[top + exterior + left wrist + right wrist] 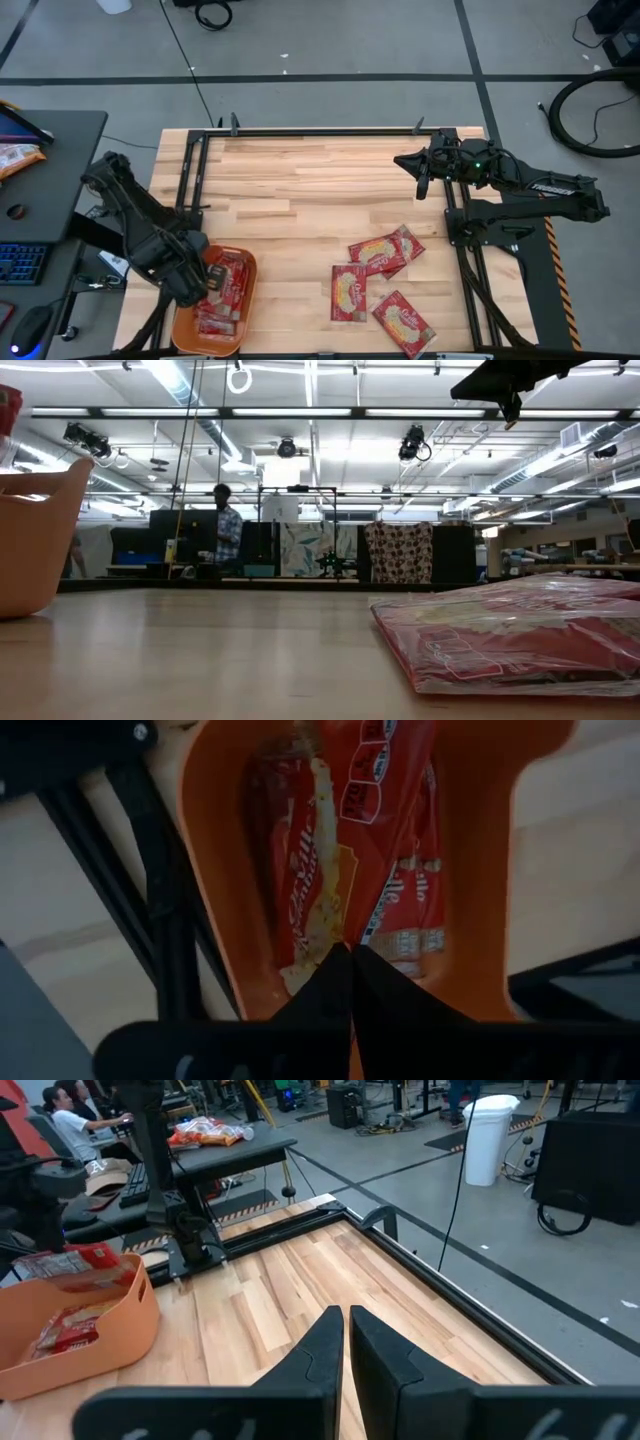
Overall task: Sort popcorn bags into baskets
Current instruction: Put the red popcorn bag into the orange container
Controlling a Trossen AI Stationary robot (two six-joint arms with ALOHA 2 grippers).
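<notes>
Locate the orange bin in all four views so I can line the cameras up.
High view: orange bin at the table's near-left corner, partly under the left gripper.
Low view: only its curved wall, at the far left edge.
Left wrist view: fills the picture's middle, seen from above, red packets inside.
Right wrist view: lower left, across the table.
Shared landmark: the red packets in the bin, visible in every view but the low one.
</notes>
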